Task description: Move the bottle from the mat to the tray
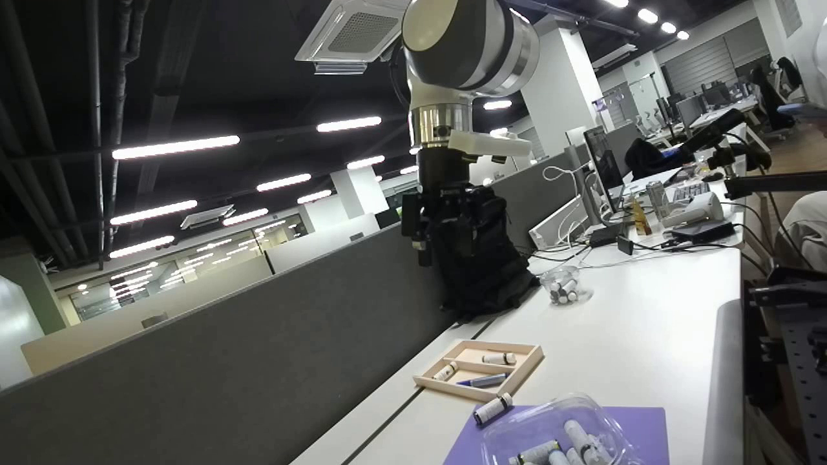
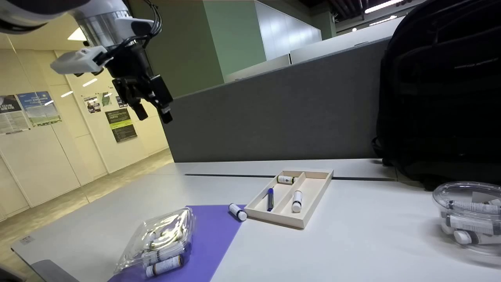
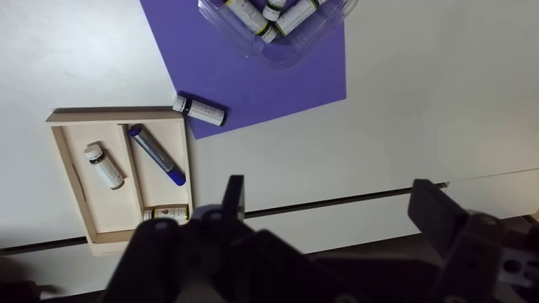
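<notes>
The gripper (image 3: 332,200) is hanging empty, spread wide; below, one loose bottle (image 3: 203,111) is lying on the mat (image 3: 257,90) near one transparent container (image 3: 290,52); the tray (image 3: 116,206) is holding two bottles (image 3: 106,168), one marker (image 3: 155,152).

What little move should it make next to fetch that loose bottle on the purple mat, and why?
Probably glide across until its parted fingers are above the loose bottle: they hold nothing, and in the wrist view it lies mostly on the mat, off to one side of them.
</notes>
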You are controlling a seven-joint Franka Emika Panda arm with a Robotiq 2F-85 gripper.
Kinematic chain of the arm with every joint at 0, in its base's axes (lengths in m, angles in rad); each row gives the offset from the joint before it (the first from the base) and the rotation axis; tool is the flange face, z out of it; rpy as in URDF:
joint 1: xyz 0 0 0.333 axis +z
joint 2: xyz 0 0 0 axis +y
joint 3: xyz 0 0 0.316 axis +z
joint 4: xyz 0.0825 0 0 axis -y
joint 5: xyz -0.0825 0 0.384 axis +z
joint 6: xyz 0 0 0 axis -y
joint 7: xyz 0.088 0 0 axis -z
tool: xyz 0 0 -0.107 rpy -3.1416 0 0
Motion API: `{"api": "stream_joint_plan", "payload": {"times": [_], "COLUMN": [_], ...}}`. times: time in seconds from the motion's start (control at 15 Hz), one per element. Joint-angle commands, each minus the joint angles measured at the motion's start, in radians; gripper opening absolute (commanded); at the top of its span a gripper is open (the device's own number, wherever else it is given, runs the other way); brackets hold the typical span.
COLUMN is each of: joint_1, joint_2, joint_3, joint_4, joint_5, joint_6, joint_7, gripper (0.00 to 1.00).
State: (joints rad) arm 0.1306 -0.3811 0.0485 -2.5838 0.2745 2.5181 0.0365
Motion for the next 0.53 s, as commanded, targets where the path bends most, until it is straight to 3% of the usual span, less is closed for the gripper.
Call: {"api": "stream_joint_plan", "payload": {"times": [0.0, 0.27, 0.47], "joint_1": [0.001, 0.004, -0.016], "joint_2": [0.000, 0.058, 0.177], "joint_3": [-0.001, -0.011, 0.001], "joint_4": [0.001, 0.031, 0.082], "joint_5": [-0.001, -0.008, -0.087], "joint_6": [-0.002, 0.040, 0.136], "joint_7": [0.001, -0.054, -0.104], "gripper": [1.00, 1.00, 1.00]}}
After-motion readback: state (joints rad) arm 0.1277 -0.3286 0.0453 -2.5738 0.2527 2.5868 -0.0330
